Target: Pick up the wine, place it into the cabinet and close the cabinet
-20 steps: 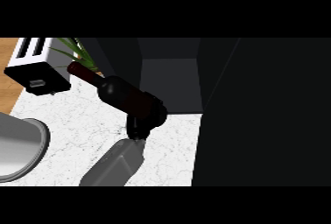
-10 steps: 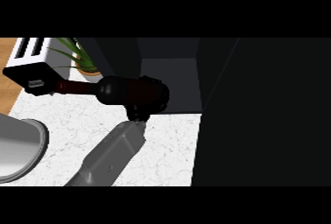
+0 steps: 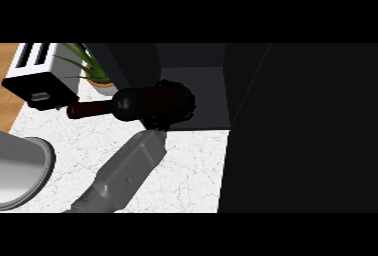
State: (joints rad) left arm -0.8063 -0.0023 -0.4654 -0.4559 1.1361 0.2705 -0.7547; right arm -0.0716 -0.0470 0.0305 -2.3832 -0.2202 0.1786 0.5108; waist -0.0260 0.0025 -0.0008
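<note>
Left hand holds the wine bottle at the cabinet's mouth.
The left hand (image 3: 179,100) is curled round the wine bottle (image 3: 127,104), which lies level above the counter. Its neck points left and its base faces the open cabinet (image 3: 208,95), just to the right.

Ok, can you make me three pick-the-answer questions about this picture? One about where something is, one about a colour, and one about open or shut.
1. Where is the wine bottle?
A) in the hand
B) on the floor
C) in a basket

2. What colour are the leaves of the plant?
A) pink
B) blue
C) green

3. The cabinet is:
A) shut
B) open
C) tipped over

Answers:
1 A, the hand curls round the bottle's fat end.
2 C, thin green leaves stick out beside the toaster.
3 B, you can see inside it behind the bottle.
</note>
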